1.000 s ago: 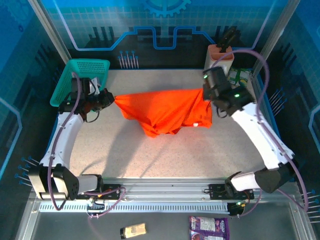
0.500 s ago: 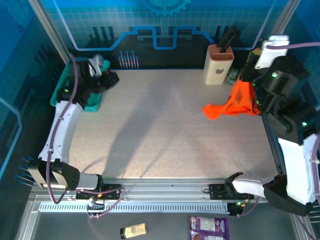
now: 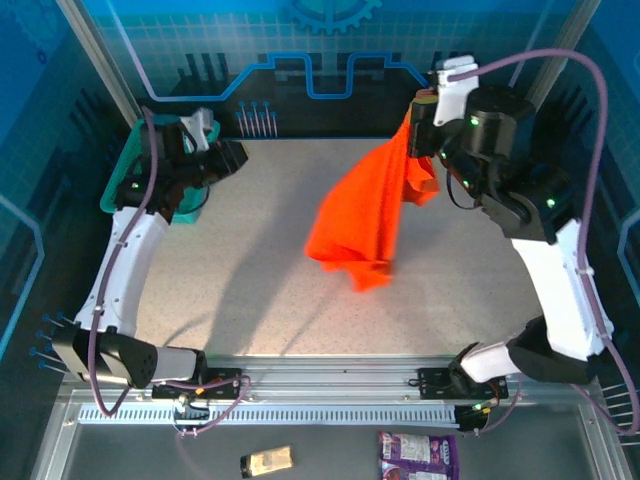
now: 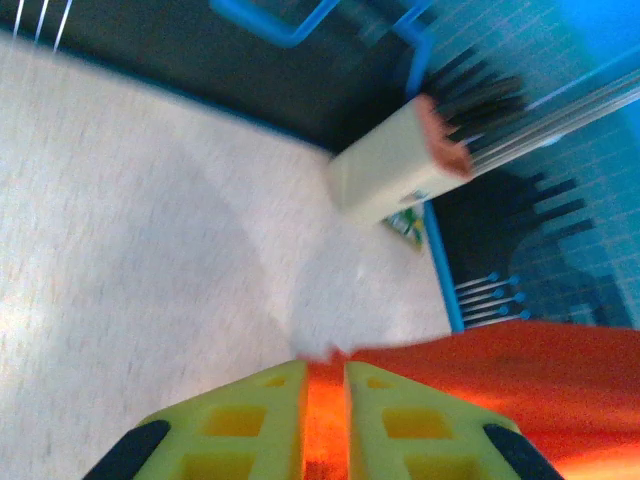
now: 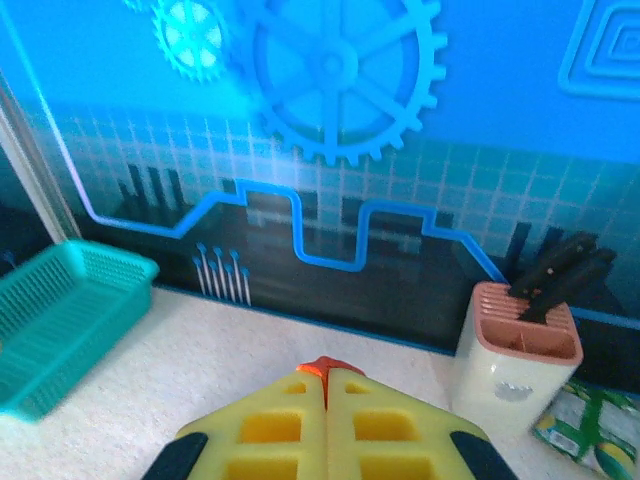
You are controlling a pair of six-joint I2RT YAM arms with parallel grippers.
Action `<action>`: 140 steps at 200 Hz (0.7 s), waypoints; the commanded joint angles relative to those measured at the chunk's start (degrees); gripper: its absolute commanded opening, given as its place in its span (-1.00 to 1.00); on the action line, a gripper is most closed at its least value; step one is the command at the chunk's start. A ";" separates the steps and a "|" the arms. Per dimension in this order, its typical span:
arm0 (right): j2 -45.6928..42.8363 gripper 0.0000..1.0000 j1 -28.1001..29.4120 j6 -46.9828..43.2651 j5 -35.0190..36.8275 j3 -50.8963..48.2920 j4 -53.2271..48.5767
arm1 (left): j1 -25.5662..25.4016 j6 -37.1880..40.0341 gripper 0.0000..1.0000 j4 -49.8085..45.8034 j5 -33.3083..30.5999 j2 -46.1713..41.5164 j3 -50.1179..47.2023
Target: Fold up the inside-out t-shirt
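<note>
Top external view: the bright orange, soft-cloth t-shirt hangs in a long bunched drape from the right gripper, which is raised near the far right corner. The upper edge is pinched at the fingers. The lower edge is crumpled and sits over the table's middle; contact with the surface cannot be confirmed. In the right wrist view the yellow fingers are pressed together, with a scrap of orange cloth at their tips.

The left gripper is raised at the far left, well apart from the shirt. Its jaws stand narrowly parted and grip nothing.

The speckled beige tabletop lies open between the shirt and the left arm, and across the near half.

The teal plastic mesh basket sits at the far left edge. The cream knife block stands at the far right edge.
</note>
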 commanded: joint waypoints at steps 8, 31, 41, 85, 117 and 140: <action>-5.07 -1.00 0.87 3.88 -1.42 -8.09 3.49 | -0.29 1.67 -0.54 -2.47 -1.70 -6.33 -2.99; -11.59 -1.00 0.77 8.98 -1.76 -25.65 5.31 | -0.20 3.30 -0.47 -6.57 -5.71 -8.62 -5.56; -14.21 -1.00 0.56 11.82 -2.57 -34.00 5.67 | -0.20 3.39 -0.46 -7.18 -6.45 -9.34 -7.30; -19.03 -1.00 -0.98 22.96 -8.31 -65.96 8.53 | -0.36 2.69 -0.46 -6.81 -7.27 -9.43 -16.00; -18.67 -1.00 -2.55 25.54 -8.67 -76.76 9.99 | -1.81 3.86 -0.46 -7.64 -6.96 -6.38 -19.32; -19.38 -1.00 -3.66 25.69 -9.14 -79.27 11.31 | -3.43 4.58 -0.45 -9.55 -7.17 -2.50 -20.14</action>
